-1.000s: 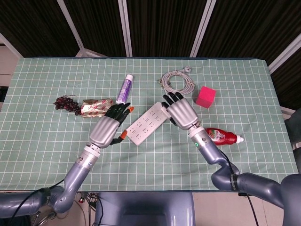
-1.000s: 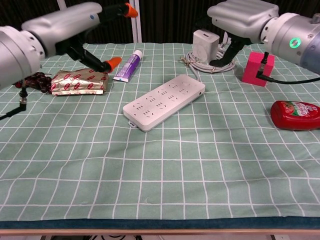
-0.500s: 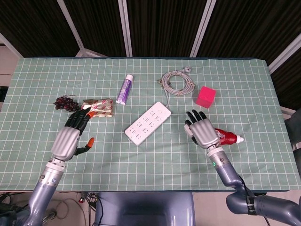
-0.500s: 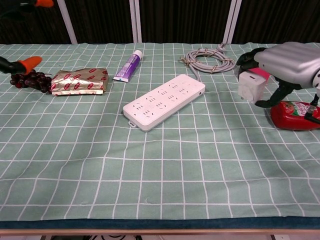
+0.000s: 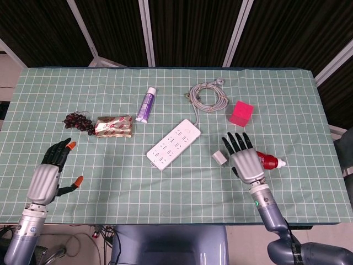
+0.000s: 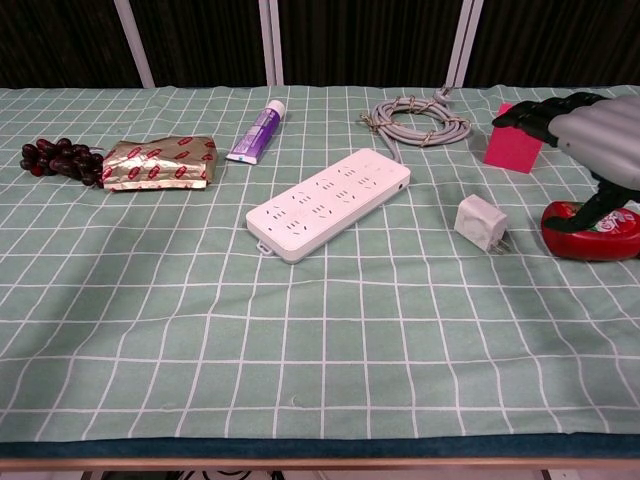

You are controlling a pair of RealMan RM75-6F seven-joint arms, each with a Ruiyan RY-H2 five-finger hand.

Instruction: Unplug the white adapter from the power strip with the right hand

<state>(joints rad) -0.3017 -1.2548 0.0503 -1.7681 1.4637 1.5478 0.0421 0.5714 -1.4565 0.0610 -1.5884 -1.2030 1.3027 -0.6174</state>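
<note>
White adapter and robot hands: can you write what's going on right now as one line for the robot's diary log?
white adapter: unplugged, lying on table | power strip: sockets free | right hand: open, beside adapter | left hand: open, holding nothing

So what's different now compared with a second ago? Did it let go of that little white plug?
Yes. The right hand carried the white adapter away from the power strip, set it on the cloth to the strip's right and let go; its fingers are now spread. The left hand drew back to the table's near left edge, holding nothing. The strip, cable coil, pink cube and red bottle stayed put.
</note>
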